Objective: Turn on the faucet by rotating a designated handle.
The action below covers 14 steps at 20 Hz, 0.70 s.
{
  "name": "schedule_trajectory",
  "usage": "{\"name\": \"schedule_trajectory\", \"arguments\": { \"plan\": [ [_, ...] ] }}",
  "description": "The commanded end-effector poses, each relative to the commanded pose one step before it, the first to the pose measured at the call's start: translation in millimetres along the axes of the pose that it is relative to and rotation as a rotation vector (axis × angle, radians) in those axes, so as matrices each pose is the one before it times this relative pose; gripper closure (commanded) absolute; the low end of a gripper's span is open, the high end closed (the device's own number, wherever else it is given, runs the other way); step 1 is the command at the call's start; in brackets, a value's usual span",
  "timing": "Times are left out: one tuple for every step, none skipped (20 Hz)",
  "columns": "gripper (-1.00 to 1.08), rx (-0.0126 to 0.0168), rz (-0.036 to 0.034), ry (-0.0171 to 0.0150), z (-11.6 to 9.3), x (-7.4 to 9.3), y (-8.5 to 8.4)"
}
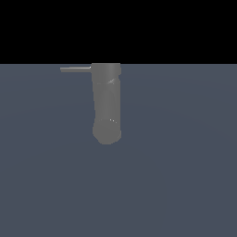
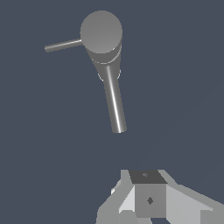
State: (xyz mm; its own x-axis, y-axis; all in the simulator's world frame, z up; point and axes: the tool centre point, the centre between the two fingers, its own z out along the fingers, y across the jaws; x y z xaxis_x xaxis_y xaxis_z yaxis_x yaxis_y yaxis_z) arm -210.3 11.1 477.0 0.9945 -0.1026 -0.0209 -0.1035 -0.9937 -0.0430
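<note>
Gripper: white blocky gripper (image 2: 148,205) — whether released or clenched, I cannot tell
Faucet: thick matte grey column (image 1: 107,102), untouched
Handle: thin light-grey bar (image 1: 75,69) — not yet reached, turning all left

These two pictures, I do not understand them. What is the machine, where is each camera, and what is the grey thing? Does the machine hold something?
Both are simulator renders of one moment. The machine is a single robot arm with a claw at its end. The exterior view comes from a camera off the arm. It shows only the faucet, a thick grey column on a dark blue-grey surface, with its handle, a thin bar, jutting toward the exterior view's left. The arm itself is not in that picture. The wrist view comes from a camera on the arm's wrist. It looks at the faucet's round cap, a thin spout and the handle. The pale blocks at the edge belong to the claw. It holds nothing and is apart from the faucet; whether it is open cannot be told.
</note>
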Motion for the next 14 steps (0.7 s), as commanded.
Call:
{"name": "schedule_trajectory", "arguments": {
  "plan": [
    [1.08, 0.01575, 0.04601, -0.00594, 3.39, 11.26, -5.01],
    [1.08, 0.00646, 0.02114, -0.00286, 1.65, 4.97, -2.52],
    [1.08, 0.00640, 0.02226, -0.00312, 1.82, 5.12, -2.75],
    [1.08, 0.00607, 0.02256, -0.00325, 1.94, 5.08, -2.89],
    [1.08, 0.00570, 0.02276, -0.00334, 2.04, 5.00, -3.01],
    [1.08, 0.00533, 0.02295, -0.00341, 2.14, 4.92, -3.14],
    [1.08, 0.00496, 0.02314, -0.00346, 2.24, 4.84, -3.26],
    [1.08, 0.00459, 0.02332, -0.00349, 2.34, 4.75, -3.38],
    [1.08, 0.00423, 0.02350, -0.00349, 2.44, 4.66, -3.49],
    [1.08, 0.00386, 0.02366, -0.00347, 2.54, 4.56, -3.60],
    [1.08, 0.00350, 0.02382, -0.00343, 2.64, 4.46, -3.71],
    [1.08, 0.00314, 0.02397, -0.00336, 2.73, 4.35, -3.82],
    [1.08, 0.00279, 0.02410, -0.00327, 2.83, 4.24, -3.92],
    [1.08, 0.00244, 0.02425, -0.00317, 2.92, 4.13, -4.02]
  ]
}}
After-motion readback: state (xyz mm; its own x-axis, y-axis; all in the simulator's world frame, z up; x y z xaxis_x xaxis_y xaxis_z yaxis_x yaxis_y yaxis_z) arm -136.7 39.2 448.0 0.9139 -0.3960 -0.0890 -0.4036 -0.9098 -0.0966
